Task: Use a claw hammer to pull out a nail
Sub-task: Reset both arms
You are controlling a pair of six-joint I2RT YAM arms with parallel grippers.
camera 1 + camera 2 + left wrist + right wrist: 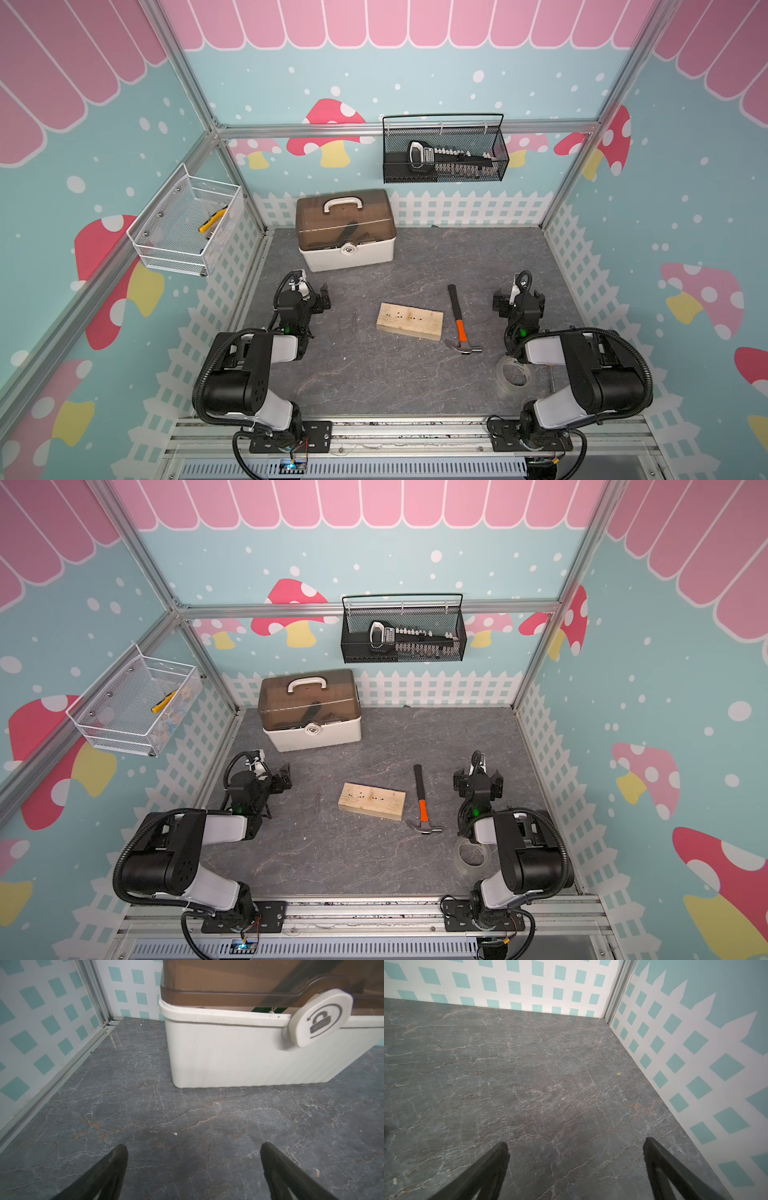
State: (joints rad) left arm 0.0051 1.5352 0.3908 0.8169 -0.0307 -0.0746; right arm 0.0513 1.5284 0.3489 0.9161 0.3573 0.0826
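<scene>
Jaws, 2 pairs: spread wide, empty | claw hammer [458,318] flat beside wood block [409,321] | toolbox [345,249] behind | tape roll [513,376] nearby

Black-and-grey left arm [232,386] and right arm [602,374], lower frame
Pale grey link shells [282,347], ribbed black cable conduit [197,388], green light [286,331], bolted black base plate [318,434], tapered matte-black left gripper [193,1147] fingers [113,1167].

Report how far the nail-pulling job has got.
Done: nothing visible. The claw hammer lies on the table beside the wooden block. In hand: nothing; left gripper and right gripper stand open, empty. Left: grasp the hammer, hook a nail, lever it out.
</scene>
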